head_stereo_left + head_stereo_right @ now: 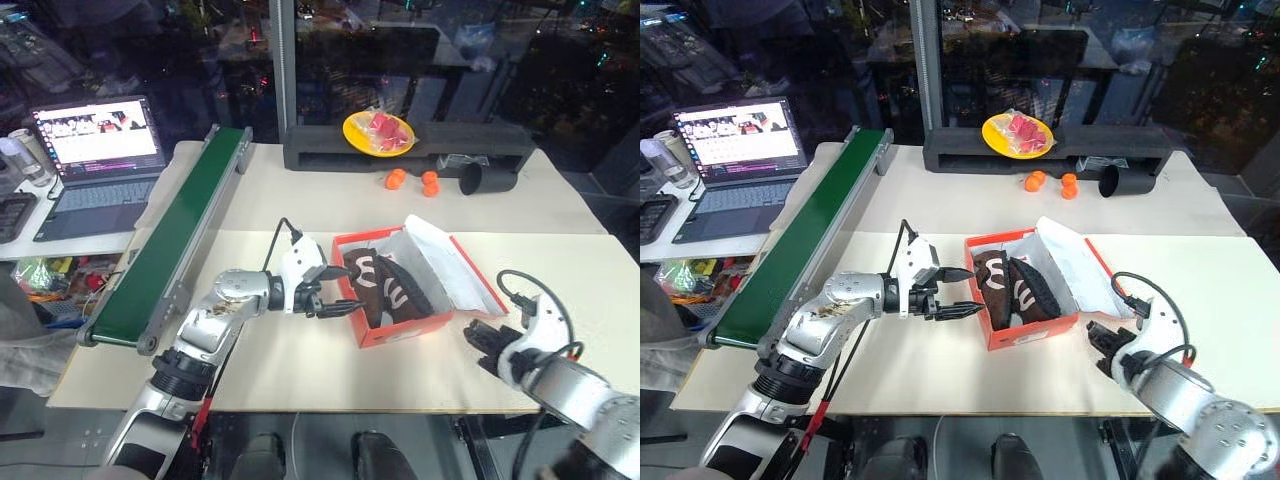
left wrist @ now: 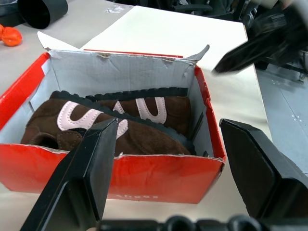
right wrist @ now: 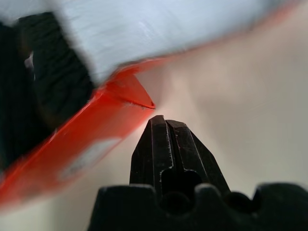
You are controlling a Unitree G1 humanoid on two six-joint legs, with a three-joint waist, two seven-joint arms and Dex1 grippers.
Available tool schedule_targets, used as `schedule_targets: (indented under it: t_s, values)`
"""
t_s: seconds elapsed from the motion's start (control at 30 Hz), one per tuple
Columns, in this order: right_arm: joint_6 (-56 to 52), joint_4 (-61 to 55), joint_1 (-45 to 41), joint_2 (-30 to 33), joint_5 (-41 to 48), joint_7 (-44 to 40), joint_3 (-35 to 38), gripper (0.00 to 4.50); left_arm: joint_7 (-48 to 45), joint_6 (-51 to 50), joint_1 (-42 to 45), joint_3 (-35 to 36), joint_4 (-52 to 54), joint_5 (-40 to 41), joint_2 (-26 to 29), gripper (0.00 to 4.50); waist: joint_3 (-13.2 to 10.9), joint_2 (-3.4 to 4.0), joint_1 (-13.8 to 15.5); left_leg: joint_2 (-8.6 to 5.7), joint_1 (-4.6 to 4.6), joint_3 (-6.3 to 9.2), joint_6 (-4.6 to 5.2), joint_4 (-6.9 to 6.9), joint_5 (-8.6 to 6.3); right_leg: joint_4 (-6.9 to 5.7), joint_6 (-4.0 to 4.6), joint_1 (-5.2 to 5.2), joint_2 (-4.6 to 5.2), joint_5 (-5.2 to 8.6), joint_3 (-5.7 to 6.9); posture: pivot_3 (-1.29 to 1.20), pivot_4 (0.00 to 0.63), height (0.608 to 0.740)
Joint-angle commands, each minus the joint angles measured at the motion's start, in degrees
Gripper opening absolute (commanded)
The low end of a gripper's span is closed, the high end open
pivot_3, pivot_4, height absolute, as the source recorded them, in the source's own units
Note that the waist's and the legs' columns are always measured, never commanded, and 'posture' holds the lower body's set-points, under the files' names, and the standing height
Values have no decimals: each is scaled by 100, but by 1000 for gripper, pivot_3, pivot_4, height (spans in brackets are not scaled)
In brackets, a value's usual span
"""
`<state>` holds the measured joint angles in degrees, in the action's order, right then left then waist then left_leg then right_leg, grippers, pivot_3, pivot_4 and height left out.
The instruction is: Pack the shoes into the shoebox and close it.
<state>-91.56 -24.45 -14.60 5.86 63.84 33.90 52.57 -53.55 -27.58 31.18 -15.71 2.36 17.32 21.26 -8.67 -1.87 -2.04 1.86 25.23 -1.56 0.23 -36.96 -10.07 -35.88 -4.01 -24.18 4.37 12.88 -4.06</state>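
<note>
The red-orange shoebox (image 1: 405, 330) stands open at the middle of the table, its white-lined lid (image 1: 455, 262) leaning back to the right. Both dark brown shoes (image 1: 385, 285) with pale markings lie side by side inside it; the left wrist view shows the shoes (image 2: 139, 130) behind the box's red wall (image 2: 125, 180). My left gripper (image 1: 335, 297) is open at the box's left side, holding nothing. My right gripper (image 1: 480, 340) is shut and empty, low over the table just off the box's near right corner (image 3: 86, 139), apart from it.
A green conveyor belt (image 1: 175, 235) runs along the left, with a laptop (image 1: 100, 150) beyond it. At the back are a black foam block (image 1: 320, 150), a yellow plate (image 1: 378, 132), small orange balls (image 1: 415, 182) and a black cup (image 1: 485, 178).
</note>
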Motion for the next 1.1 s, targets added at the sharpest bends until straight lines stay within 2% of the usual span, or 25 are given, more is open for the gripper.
schedule_targets:
  t_s: [0.03, 0.2, 0.47, 0.6, 0.77, 0.93, 1.1]
  values:
    - [114, 331, -556, -102, -411, 693, 792, 7, 4, 88, 105, 94, 155, 4, 11, 3599, 0, 1, 24, -1, 2, 0, 0, 0, 0, 1, -1, 0, 2, 0, 0, 0, 150, 734]
    - [337, 1027, -1521, -176, -1155, 1248, 1390, 7, 67, 75, 109, 144, 147, -8, 19, 3599, 2, 9, 2, -1, 3, -1, 0, 2, 0, 0, -2, -3, 0, 2, 2, 0, 150, 734]
    - [2070, 3445, -2327, 456, -1852, 973, 1638, 7, 127, 42, 156, 172, 162, -11, -1, 3599, 1, 13, -43, -3, 0, -2, 1, 4, 0, 3, -3, 2, 1, 1, 2, 0, 150, 734]
    - [2952, 4493, -2500, 695, -1731, 727, 1800, 7, 120, 58, 195, 183, 109, -24, 16, 3599, 1, 12, -49, 1, -4, -2, 1, 4, 0, 5, -3, 10, -3, 1, 3, 0, 150, 734]
    - [3619, 5115, -2598, 745, -1455, 420, 1753, 7, 106, 50, 259, 178, 80, -29, 20, 3599, 3, 9, -77, 0, -18, -2, 1, 2, 0, 9, -3, 28, -3, 0, 1, 0, 150, 734]
    - [4327, 5228, -2721, 492, -898, -203, 1733, 7, 26, 88, 364, 137, -18, -53, 36, 3599, 3, 8, -165, 2, -48, -2, 1, 2, 0, 12, -3, 56, -4, 0, 1, 0, 150, 734]
    - [5151, 4809, -2849, 213, -253, -1049, 1629, 7, -80, 117, 462, 130, -122, -74, 64, 3599, -15, 37, -199, 4, -55, -2, 1, 11, 0, 12, -5, 60, -6, 2, -1, 0, 150, 734]
